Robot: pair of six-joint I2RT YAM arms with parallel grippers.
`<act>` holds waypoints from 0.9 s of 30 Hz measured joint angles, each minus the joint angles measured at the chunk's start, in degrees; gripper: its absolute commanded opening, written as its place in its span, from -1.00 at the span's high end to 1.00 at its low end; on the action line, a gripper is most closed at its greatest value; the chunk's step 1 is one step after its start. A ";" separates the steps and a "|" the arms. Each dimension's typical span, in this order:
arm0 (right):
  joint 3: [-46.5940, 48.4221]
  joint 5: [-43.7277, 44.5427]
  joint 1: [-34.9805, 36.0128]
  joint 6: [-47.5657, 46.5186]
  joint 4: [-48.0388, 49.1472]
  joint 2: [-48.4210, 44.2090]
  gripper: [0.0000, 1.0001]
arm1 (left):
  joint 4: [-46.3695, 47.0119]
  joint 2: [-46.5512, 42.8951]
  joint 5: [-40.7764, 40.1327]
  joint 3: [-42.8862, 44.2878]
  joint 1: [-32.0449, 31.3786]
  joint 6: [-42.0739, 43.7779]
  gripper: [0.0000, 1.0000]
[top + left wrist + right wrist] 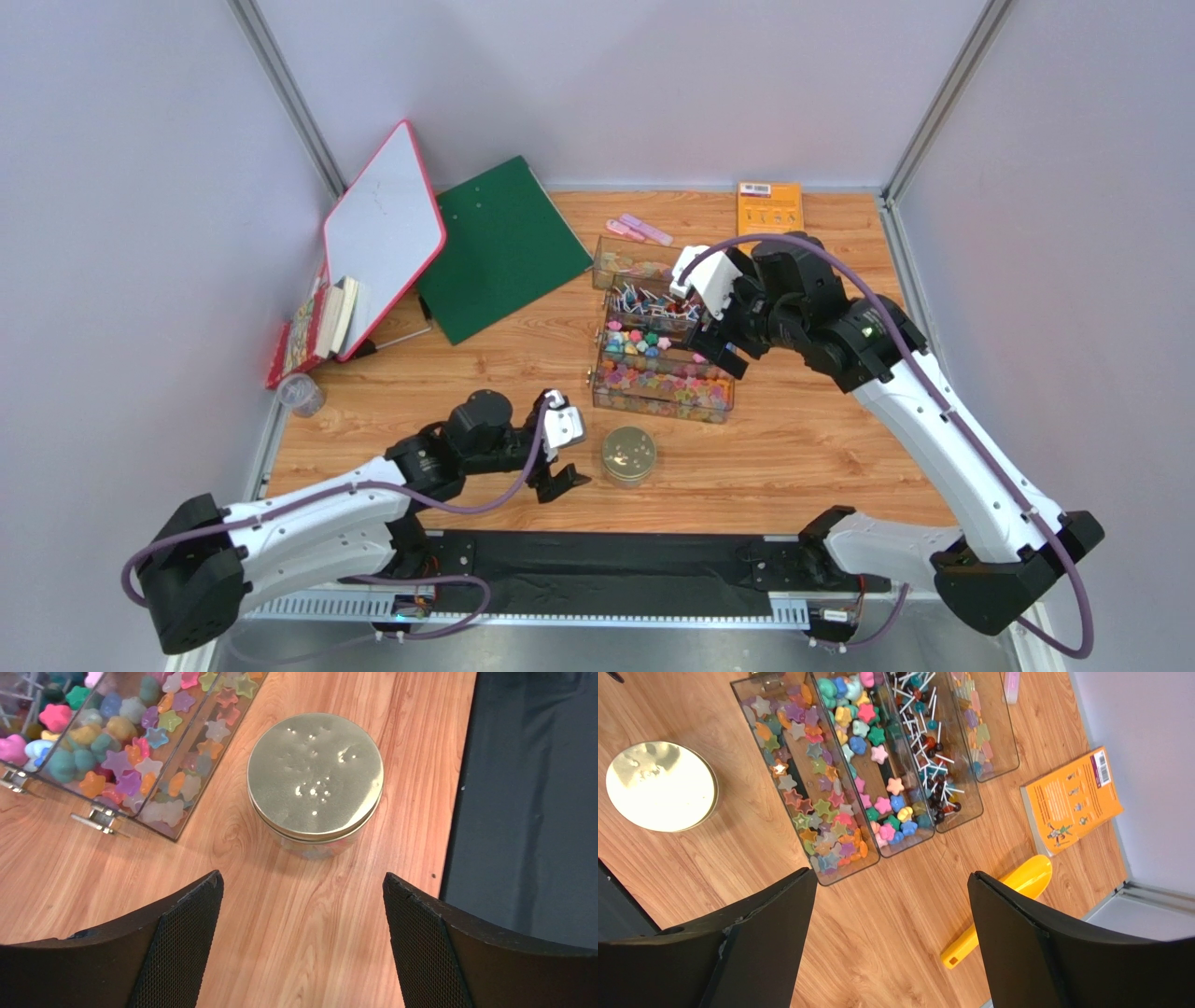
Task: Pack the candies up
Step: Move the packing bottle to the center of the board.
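Note:
The candies (659,367), small star-shaped sweets in mixed colours, fill clear open trays (601,396) mid-table; they also show in the left wrist view (130,749) and the right wrist view (833,805). One tray holds lollipops (927,735). A round tin with a gold lid (629,455) stands just in front of the trays. My left gripper (564,480) is open and empty, low over the wood just short of the tin (316,777). My right gripper (725,350) is open and empty above the trays' right end. A yellow scoop (1001,906) lies on the wood by its right finger.
A whiteboard (382,231) and a green folder (502,245) lean at the back left, with books (316,329) and a clear cup (299,395) at the left edge. An orange booklet (770,207) lies at the back. A black mat (617,560) runs along the near edge.

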 measured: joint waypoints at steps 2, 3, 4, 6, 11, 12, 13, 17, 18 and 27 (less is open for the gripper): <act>-0.35 0.24 -0.70 -0.04 -0.61 -0.37 -0.71 | 3.93 3.50 0.48 -1.05 -0.04 1.64 -0.80; -0.39 0.24 -0.90 -0.11 -0.87 -0.44 -0.71 | 5.92 5.68 0.87 -1.77 -0.04 2.71 -0.80; -0.57 0.24 -1.22 -0.24 -0.94 -0.52 -0.71 | 7.67 7.74 1.20 -2.51 -0.07 3.63 -0.80; -0.76 -0.04 -2.01 -0.35 -1.42 -0.63 -0.72 | 10.84 12.66 2.01 -3.56 -0.11 4.94 -0.82; -0.76 -3.65 -6.40 -0.31 -2.19 -0.63 -0.78 | 18.64 24.61 4.87 -3.93 -0.11 5.90 -0.85; -0.76 -4.85 -7.43 -0.33 -2.69 -0.63 -0.79 | 20.98 26.40 5.60 -3.85 -0.11 6.12 -0.87; -0.76 -6.45 -9.03 -0.55 -3.30 -0.61 -0.79 | 23.34 28.15 6.25 -3.76 -0.11 6.01 -0.87; -1.36 -12.22 -13.86 -1.44 -5.16 -0.42 -0.80 | 32.11 35.41 8.31 -2.16 -0.13 5.27 -0.88; -1.68 -13.88 -15.13 -1.81 -5.62 -0.09 -0.81 | 34.16 37.40 8.68 -1.46 -0.15 4.94 -0.89; -5.90 -22.53 -23.23 -8.46 -7.74 4.81 -0.84 | 54.84 52.50 11.50 1.70 -2.14 1.68 -0.90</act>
